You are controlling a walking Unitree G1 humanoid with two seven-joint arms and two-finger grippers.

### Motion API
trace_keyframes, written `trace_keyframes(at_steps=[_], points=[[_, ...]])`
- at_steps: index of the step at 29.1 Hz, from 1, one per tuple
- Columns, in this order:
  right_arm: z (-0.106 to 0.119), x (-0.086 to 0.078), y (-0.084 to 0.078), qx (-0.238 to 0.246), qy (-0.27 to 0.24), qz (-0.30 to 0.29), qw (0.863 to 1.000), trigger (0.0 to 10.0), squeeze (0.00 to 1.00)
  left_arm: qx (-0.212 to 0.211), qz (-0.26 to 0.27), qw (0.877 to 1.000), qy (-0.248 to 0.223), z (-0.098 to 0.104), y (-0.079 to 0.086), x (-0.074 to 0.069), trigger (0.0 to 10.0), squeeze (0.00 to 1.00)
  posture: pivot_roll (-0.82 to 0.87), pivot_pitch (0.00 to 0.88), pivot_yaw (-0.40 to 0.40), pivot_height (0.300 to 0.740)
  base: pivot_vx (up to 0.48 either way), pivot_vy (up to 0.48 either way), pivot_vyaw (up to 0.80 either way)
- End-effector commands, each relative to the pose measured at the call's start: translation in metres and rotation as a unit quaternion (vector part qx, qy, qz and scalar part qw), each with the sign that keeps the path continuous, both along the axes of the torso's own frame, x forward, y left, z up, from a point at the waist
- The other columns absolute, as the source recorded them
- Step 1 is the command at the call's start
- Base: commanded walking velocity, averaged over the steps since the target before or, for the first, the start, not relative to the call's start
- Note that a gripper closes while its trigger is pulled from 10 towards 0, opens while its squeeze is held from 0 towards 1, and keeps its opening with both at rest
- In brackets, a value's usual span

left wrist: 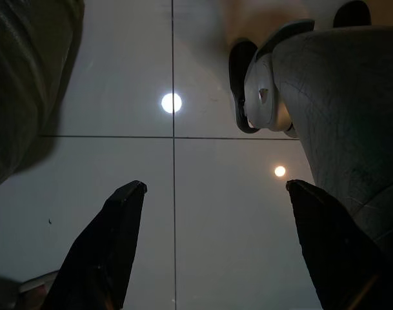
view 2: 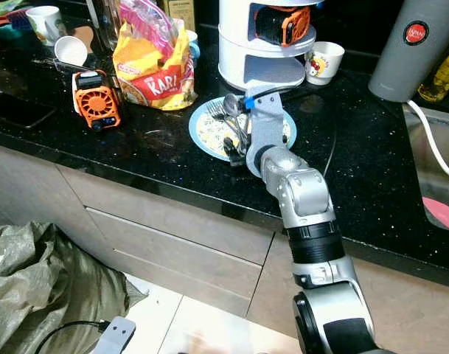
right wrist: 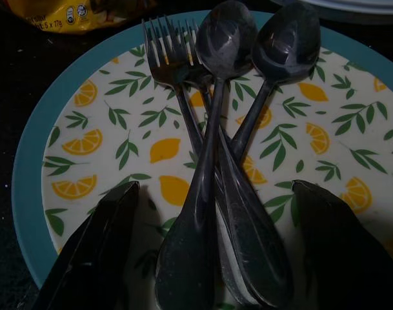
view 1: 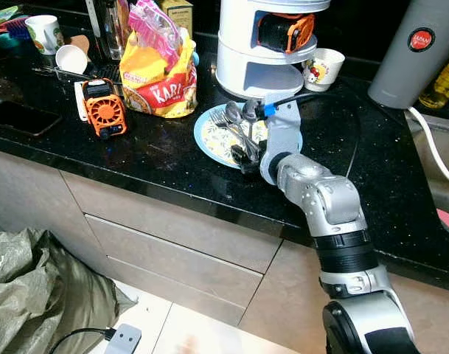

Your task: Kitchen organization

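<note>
The shiny grey metal spoons (right wrist: 225, 39) and forks (right wrist: 165, 45) lie on a smooth glossy plate with a blue rim and lemon print (right wrist: 86, 135). The black stone counter (view 1: 158, 158) is polished and speckled. The yellow plastic snack bag (view 1: 161, 81) looks crinkly.

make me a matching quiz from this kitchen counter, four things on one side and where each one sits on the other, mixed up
Things:
1. cutlery
2. orange fan
3. yellow snack bag
4. right gripper

Places:
A. between the phone and the plate
B. open, either side of the cutlery handles
C. lying on the lemon-patterned plate
D. behind the plate, left of the white rack

Pairs: 1-C, 2-A, 3-D, 4-B
</note>
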State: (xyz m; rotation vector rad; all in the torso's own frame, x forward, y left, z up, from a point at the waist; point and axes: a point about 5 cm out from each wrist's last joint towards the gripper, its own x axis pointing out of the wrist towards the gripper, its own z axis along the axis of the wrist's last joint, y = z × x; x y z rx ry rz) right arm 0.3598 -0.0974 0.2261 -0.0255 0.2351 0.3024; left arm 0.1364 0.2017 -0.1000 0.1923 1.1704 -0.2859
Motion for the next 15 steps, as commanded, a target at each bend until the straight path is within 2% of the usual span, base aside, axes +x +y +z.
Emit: trace_keyframes(at_steps=[1,3,4,15], points=[[-0.0072,-0.0001,0.0003,-0.01,0.032,0.0,0.999,2.8,0.0,-0.004,-0.009,1.0,0.014,-0.0032,-0.0049,-0.0074,10.0,0.0,0.04,0.09,-0.053,0.74,0.0,0.0,0.0],[-0.0077,-0.0001,0.0004,-0.012,0.036,0.001,0.999,2.8,0.0,-0.004,-0.009,1.0,0.014,-0.0033,-0.0051,-0.0075,10.0,0.0,0.04,0.09,-0.053,0.74,0.0,0.0,0.0],[-0.008,-0.0001,0.0002,-0.016,0.039,0.0,0.999,0.0,0.0,-0.005,-0.009,1.0,0.014,-0.0034,-0.0052,-0.0076,10.0,0.0,0.04,0.091,-0.053,0.74,0.0,0.0,0.0],[-0.004,0.0009,-0.0026,-0.035,0.035,-0.009,0.999,0.0,0.0,-0.005,-0.013,1.0,0.012,-0.0027,-0.0057,-0.0055,10.0,0.0,0.04,0.094,-0.05,0.74,0.0,0.0,0.0]])
